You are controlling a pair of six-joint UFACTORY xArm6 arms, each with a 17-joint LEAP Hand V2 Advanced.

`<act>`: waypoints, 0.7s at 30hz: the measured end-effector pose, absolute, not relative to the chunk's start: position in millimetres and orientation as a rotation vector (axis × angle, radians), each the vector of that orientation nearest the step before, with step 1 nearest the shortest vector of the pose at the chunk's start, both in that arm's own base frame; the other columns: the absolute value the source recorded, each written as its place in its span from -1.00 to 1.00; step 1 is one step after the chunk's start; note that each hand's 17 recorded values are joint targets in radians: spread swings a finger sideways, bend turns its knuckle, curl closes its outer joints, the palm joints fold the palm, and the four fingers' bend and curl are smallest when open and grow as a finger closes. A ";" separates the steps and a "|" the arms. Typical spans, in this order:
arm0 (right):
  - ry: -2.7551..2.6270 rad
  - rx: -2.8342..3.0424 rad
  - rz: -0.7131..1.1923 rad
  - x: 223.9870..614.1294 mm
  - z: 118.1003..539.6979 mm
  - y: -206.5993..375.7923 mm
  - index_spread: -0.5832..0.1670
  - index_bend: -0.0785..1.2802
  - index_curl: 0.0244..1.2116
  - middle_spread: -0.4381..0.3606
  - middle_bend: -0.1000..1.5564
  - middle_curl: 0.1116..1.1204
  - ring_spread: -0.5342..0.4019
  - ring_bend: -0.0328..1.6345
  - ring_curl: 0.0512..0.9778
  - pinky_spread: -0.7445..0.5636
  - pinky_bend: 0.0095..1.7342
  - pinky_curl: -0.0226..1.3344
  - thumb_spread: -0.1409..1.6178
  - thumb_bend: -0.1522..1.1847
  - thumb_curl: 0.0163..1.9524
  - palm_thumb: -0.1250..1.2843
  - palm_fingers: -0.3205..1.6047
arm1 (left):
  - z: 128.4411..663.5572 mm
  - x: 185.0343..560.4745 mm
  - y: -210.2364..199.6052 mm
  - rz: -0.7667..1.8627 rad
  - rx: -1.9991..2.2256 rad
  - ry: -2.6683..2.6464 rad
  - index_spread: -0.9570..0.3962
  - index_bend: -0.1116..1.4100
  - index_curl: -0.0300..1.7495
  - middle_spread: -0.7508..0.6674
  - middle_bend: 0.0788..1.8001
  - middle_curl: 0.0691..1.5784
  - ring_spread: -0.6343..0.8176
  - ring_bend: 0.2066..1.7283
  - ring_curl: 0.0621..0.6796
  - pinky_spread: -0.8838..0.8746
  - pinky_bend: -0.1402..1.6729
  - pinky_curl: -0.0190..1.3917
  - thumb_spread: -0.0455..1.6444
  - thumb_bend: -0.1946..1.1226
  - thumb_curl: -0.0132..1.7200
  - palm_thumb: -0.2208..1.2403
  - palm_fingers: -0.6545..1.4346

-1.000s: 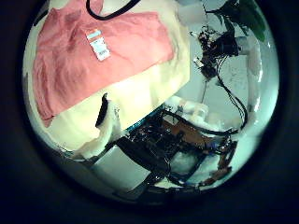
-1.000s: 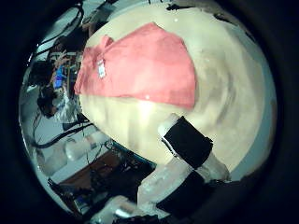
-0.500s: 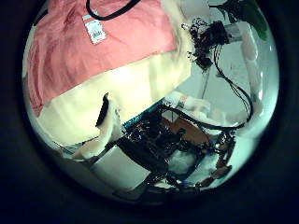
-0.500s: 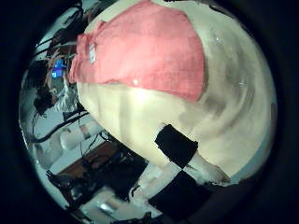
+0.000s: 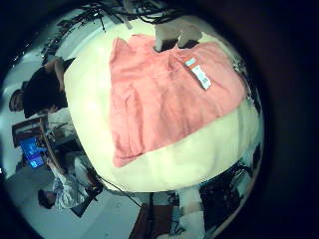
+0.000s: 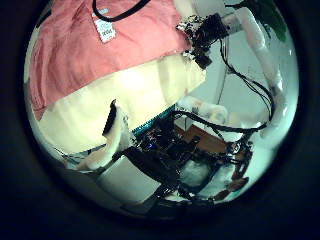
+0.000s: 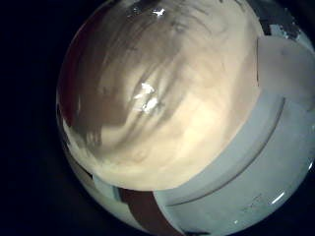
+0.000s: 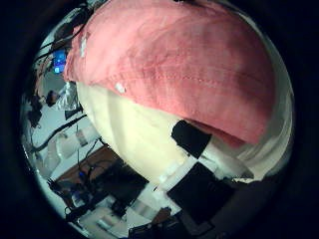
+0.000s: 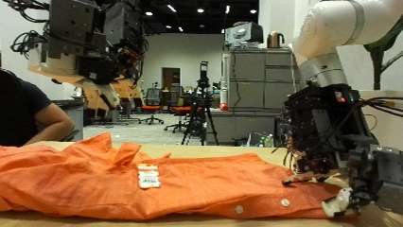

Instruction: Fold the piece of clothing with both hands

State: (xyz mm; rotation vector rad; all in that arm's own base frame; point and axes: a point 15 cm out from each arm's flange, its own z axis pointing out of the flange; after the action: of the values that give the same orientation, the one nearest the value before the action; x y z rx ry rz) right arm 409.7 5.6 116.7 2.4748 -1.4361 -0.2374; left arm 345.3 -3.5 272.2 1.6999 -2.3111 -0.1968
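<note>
Here, an orange shirt (image 9: 139, 180) lies spread flat on the cream table (image 5: 199, 159), bare tabletop beyond its hem. The left hand (image 9: 107, 90) hangs above it, fingers relaxed, empty. The right hand (image 9: 330, 180) sits low at the shirt's side edge; its grip cannot be told.

A white label (image 9: 148, 177) with dark print, sewn on the orange shirt (image 9: 76, 180), too small to read. Same label (image 5: 198, 75) seen in the left palm views (image 6: 103, 32), print also not readable. No other text legible anywhere.
</note>
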 end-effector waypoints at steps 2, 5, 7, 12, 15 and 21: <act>-1.434 2.474 -0.238 409.2 116.3 4.7 -0.29 -0.56 -0.45 -0.32 -0.35 -0.38 -0.25 -0.26 -0.54 0.24 -0.69 -0.57 0.28 -0.79 -0.70 0.10 0.31 | 271.5 345.4 -0.5 -0.194 1.707 -2.306 0.70 -0.67 -0.72 0.69 -0.88 -0.77 0.70 -0.70 -0.50 0.63 -0.45 -0.53 0.34 -0.74 -0.56 0.12 -0.43; -1.432 2.477 -0.236 409.3 116.8 4.1 -0.36 -0.46 -0.34 -0.37 -0.20 -0.25 -0.43 -0.10 -0.38 -0.24 -0.37 -0.46 0.28 -0.77 -0.67 0.22 0.77 | 270.8 345.7 0.9 -0.195 1.710 -2.301 0.70 -0.67 -0.72 0.68 -0.88 -0.77 0.69 -0.71 -0.50 0.63 -0.46 -0.53 0.34 -0.74 -0.56 0.12 -0.43; -1.431 2.483 -0.230 410.2 120.1 1.9 -0.38 -0.34 -0.27 -0.39 -0.09 -0.18 -0.45 -0.03 -0.31 -0.40 -0.27 -0.41 0.28 -0.78 -0.66 0.25 0.86 | 271.1 346.4 4.1 -0.195 1.716 -2.300 0.70 -0.66 -0.72 0.68 -0.88 -0.76 0.69 -0.71 -0.50 0.63 -0.46 -0.53 0.34 -0.74 -0.56 0.12 -0.43; -1.514 2.466 -0.198 411.0 137.0 -23.4 -0.34 0.14 -0.01 -0.35 0.24 0.05 -0.43 0.26 -0.07 -0.47 0.07 -0.22 0.33 -0.71 -0.60 0.49 0.84 | 275.0 346.2 5.7 -0.191 1.715 -2.307 0.70 -0.67 -0.72 0.66 -0.88 -0.76 0.69 -0.71 -0.50 0.62 -0.45 -0.52 0.34 -0.74 -0.56 0.12 -0.42; -1.530 2.467 -0.194 405.7 149.7 -38.4 -0.30 0.30 0.08 -0.34 0.36 0.13 -0.40 0.37 0.01 -0.44 0.20 -0.14 0.38 -0.67 -0.57 0.59 0.76 | 276.6 346.0 9.7 -0.188 1.719 -2.310 0.70 -0.66 -0.71 0.64 -0.88 -0.75 0.69 -0.71 -0.50 0.62 -0.45 -0.53 0.34 -0.74 -0.56 0.12 -0.42; -1.532 2.460 -0.234 379.0 187.6 -66.2 -0.22 0.55 0.24 -0.32 0.54 0.27 -0.36 0.55 0.18 -0.36 0.38 0.00 0.45 -0.63 -0.50 0.70 0.60 | 278.4 342.5 32.4 -0.202 1.748 -2.297 0.70 -0.66 -0.71 0.65 -0.87 -0.74 0.69 -0.72 -0.49 0.62 -0.45 -0.53 0.35 -0.74 -0.56 0.12 -0.42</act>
State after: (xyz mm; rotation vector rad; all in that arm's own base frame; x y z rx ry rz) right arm 379.0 -66.2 187.6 2.4596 -1.5320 -0.2338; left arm 342.5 32.4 278.4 1.7479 -2.2973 -0.2020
